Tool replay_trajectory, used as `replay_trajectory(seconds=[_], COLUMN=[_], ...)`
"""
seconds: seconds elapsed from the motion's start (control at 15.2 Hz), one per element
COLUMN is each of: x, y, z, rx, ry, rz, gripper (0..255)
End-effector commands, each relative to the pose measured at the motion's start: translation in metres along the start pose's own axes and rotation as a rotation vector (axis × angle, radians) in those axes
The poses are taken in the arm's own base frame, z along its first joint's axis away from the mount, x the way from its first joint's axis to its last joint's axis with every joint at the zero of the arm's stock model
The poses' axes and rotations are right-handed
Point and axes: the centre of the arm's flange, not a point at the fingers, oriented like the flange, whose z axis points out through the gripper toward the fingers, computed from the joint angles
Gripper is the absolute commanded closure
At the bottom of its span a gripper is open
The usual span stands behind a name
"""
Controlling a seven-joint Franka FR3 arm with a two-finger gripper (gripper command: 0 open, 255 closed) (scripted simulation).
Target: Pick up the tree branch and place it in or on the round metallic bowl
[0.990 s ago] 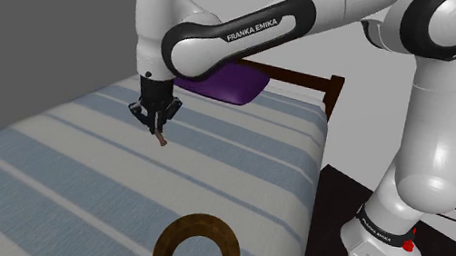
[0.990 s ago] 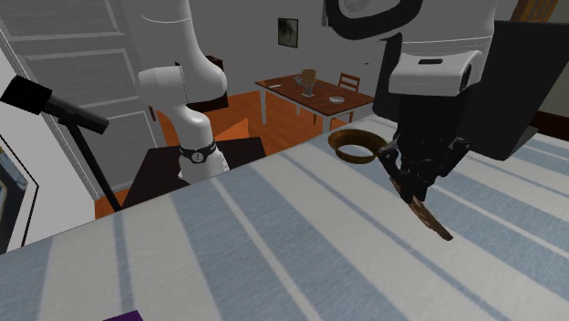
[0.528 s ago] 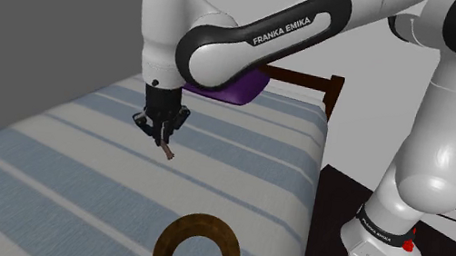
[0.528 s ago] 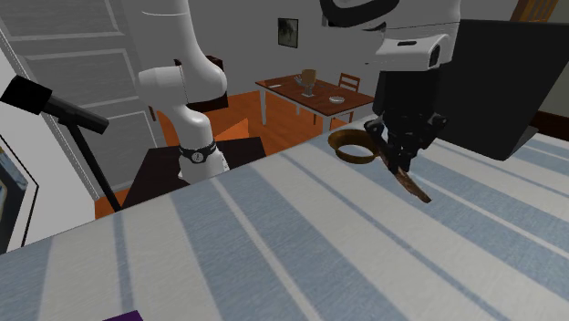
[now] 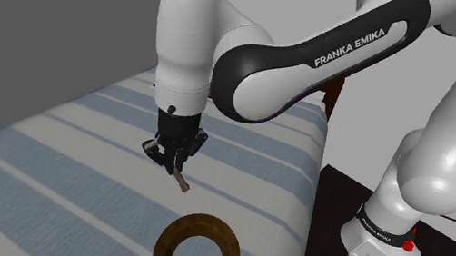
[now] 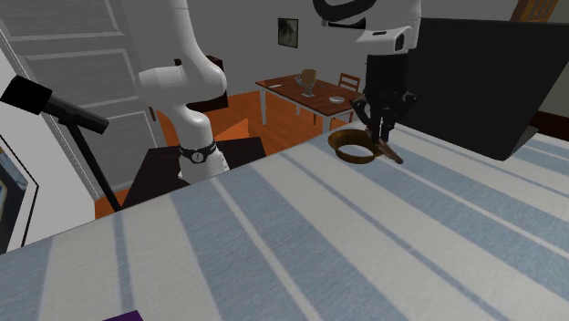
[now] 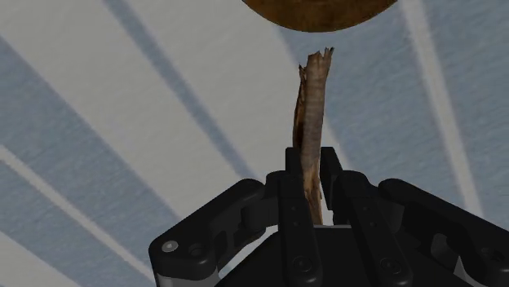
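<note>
The tool [image 5: 173, 163] was shut tight on one end of the tree branch [image 7: 312, 114], holding it in the air above the striped bed [image 5: 48, 152], near the brown round bowl [image 5: 201, 222]. The branch's long axis ran out along the fingers, its ragged free tip slanting down toward the bowl's rim, seemingly readied for a drop.

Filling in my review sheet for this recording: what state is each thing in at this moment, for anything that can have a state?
brown bowl: upright and empty, on the striped bed.
gripper: shut on the branch, up above the striped bed.
branch: clasped at one end, lifted off the striped bed, not yet in the brown bowl.
white door: shut.
</note>
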Motion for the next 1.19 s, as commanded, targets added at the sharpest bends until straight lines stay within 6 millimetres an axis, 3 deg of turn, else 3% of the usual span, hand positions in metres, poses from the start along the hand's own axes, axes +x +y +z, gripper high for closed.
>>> replay_trajectory(seconds=[0.0, 0.59, 1.12], x=[-0.026, -0.144, -0.149], y=[-0.002, -0.019, -0.016], z=[-0.002, -0.015, 0.027], rx=[0.0, 0.0, 0.0], ry=[0.0, 0.0, 0.0], rz=[0.002, 0.002, 0.002], gripper=[255, 255, 255])
